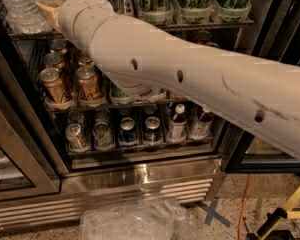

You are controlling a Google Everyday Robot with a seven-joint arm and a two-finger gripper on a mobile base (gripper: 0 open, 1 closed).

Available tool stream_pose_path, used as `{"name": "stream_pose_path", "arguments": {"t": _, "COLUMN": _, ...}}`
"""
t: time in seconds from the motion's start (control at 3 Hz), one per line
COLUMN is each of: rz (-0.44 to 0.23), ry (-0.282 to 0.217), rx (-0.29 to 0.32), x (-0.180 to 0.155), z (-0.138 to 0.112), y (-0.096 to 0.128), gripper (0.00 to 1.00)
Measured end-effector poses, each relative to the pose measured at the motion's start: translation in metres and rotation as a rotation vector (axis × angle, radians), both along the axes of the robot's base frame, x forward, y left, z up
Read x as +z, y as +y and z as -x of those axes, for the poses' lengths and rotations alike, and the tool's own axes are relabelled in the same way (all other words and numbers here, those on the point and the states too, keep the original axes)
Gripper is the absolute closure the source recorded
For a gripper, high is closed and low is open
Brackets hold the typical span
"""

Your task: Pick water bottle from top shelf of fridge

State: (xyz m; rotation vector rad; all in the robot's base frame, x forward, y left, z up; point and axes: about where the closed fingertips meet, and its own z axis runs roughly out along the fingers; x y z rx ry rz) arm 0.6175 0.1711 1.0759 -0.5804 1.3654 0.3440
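The fridge (pixel 140 176) stands open in front of me, with a steel frame and a dark inside. Clear water bottles (pixel 20 4) stand at the left end of the top shelf (pixel 210 24); tall green cans stand at the right of it. My big white arm crosses the view from the lower right to the upper left. My gripper (pixel 46 10) is at the arm's end, right against the water bottles at top-shelf height. Only a tan part of it shows; the arm's wrist hides the rest.
Gold cans (pixel 52 84) stand on the middle rack. Cans and small bottles (pixel 176 123) stand on the bottom rack. Crumpled clear plastic (pixel 135 219) lies on the floor before the vented base. A blue tape cross (pixel 214 213) and a yellow stand (pixel 285 211) are at the lower right.
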Motion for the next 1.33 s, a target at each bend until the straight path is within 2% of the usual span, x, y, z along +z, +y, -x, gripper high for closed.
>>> {"name": "stream_pose_path", "arguments": {"t": 0.33, "rz": -0.002, "ry": 0.001, "rx": 0.005, "x": -0.0004, "z": -0.0016, "y": 0.0029, "gripper": 0.55}}
{"name": "stream_pose_path", "arguments": {"t": 1.0, "rz": -0.002, "ry": 0.003, "rx": 0.011, "x": -0.002, "z": -0.003, "y": 0.006, "gripper": 0.99}}
{"name": "stream_pose_path", "arguments": {"t": 1.33, "rz": -0.001, "ry": 0.003, "rx": 0.013, "x": -0.0024, "z": -0.0032, "y": 0.0071, "gripper": 1.0}}
